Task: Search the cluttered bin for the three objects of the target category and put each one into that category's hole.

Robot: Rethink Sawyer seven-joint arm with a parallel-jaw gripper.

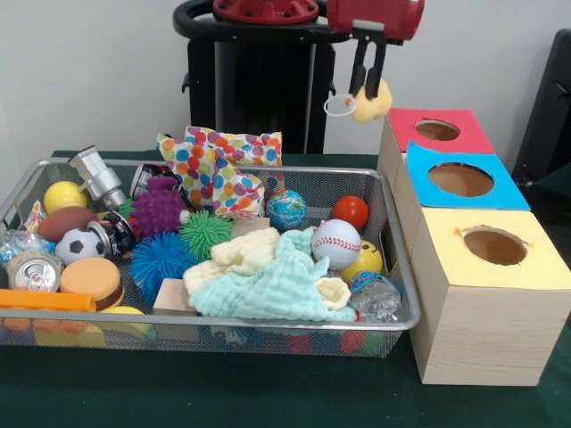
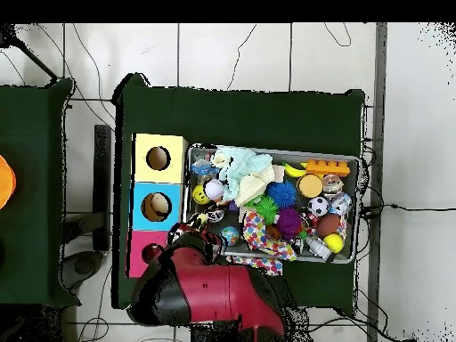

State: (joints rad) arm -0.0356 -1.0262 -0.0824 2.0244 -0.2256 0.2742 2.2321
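My gripper (image 1: pixel 368 89) hangs from the red arm and is shut on a small pale yellow soft toy (image 1: pixel 375 104) with a white ring loop. It holds the toy in the air above the far right corner of the wire mesh bin (image 1: pixel 399 267), just left of the red-surround hole (image 1: pixel 437 130). In the overhead view the gripper (image 2: pixel 190 233) is between the bin (image 2: pixel 358 162) and the red-surround hole (image 2: pixel 152 253), and the toy is partly hidden under the arm. I see no orange-brown or striped orange plush in the bin.
The blue-surround hole (image 1: pixel 460 179) and yellow-surround hole (image 1: pixel 493 245) are nearer along the wooden box. The bin holds spiky balls (image 1: pixel 159 259), a baseball (image 1: pixel 335 242), a soccer ball (image 1: pixel 78 244), a pale cloth (image 1: pixel 268 283), a dotted bag (image 1: pixel 219 160), cans and blocks.
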